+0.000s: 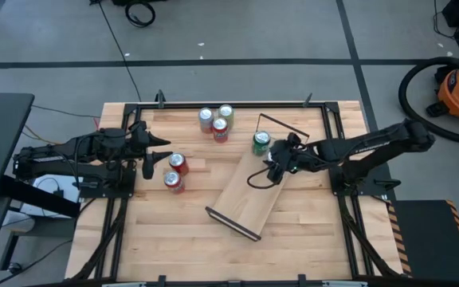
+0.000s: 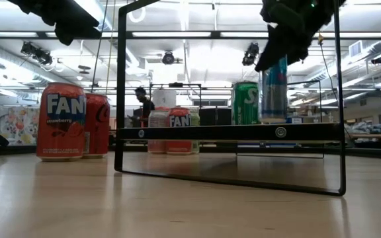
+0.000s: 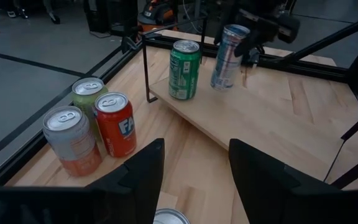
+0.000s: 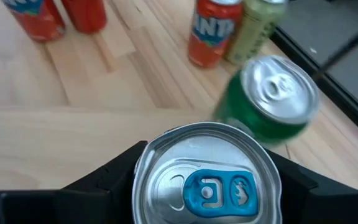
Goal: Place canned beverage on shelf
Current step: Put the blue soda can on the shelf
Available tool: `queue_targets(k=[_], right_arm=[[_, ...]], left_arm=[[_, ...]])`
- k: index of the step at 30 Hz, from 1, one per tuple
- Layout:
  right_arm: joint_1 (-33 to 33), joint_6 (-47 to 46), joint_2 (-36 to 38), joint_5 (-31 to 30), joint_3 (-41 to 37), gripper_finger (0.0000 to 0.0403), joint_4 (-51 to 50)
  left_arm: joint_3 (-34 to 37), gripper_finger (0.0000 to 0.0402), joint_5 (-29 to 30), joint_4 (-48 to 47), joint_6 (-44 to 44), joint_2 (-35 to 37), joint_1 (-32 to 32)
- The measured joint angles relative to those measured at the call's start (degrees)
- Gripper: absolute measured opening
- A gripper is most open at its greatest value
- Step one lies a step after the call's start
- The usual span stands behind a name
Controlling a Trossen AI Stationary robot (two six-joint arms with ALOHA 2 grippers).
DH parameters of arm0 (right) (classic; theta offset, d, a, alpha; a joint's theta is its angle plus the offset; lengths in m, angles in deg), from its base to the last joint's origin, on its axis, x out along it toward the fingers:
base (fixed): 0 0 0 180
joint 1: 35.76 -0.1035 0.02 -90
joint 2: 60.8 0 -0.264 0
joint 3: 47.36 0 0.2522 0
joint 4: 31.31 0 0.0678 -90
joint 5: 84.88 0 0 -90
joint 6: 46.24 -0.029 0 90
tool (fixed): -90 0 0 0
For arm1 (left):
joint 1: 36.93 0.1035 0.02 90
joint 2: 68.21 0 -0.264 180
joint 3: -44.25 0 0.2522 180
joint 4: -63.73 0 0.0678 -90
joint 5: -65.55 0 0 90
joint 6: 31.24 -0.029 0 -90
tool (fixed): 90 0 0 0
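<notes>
On my left, the left gripper [image 1: 147, 154] waits with its fingers [image 3: 143, 167] parted and empty; 2 red cans [image 1: 175, 172] stand just ahead of them on the surface [image 1: 174, 231], so those are still to shelve, I judge. A group of 3 cans [image 1: 216, 123] also waits at the far edge. The shelf [image 1: 245, 199], a light plank with black wire ends, lies angled mid-surface and already carries 1 green can [image 1: 261, 143]. Just right of it, the right gripper [image 1: 278, 166] has its fingers [image 4: 107, 174] clamped on a tall silver-and-blue can [image 3: 228, 56] with a blue tab, upright over the plank's far end; whether it touches the wood I cannot tell. It is not yet let go.
</notes>
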Motion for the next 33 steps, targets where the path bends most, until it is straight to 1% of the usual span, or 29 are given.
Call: queue_targets(k=[6,15,21,33], right_arm=[[4.19,0.42,3.00,3.54,-2.79,0.0250,-0.61],[9.38,3.41,2.91,6.22,-5.13,0.0250,-0.34],[10.51,5.11,3.94,8.03,-5.19,0.0250,-1.11],[10.44,5.18,6.46,7.91,-5.86,0.0250,-1.86]], left_arm=[[0.00,0.0192,0.02,0.28,0.00,0.00,-0.01],[0.00,0.0192,0.02,0.66,-0.01,0.00,0.00],[0.00,0.0192,0.02,0.42,-0.02,-0.01,-0.01],[0.00,0.0192,0.02,0.33,-0.02,-0.02,-0.01]])
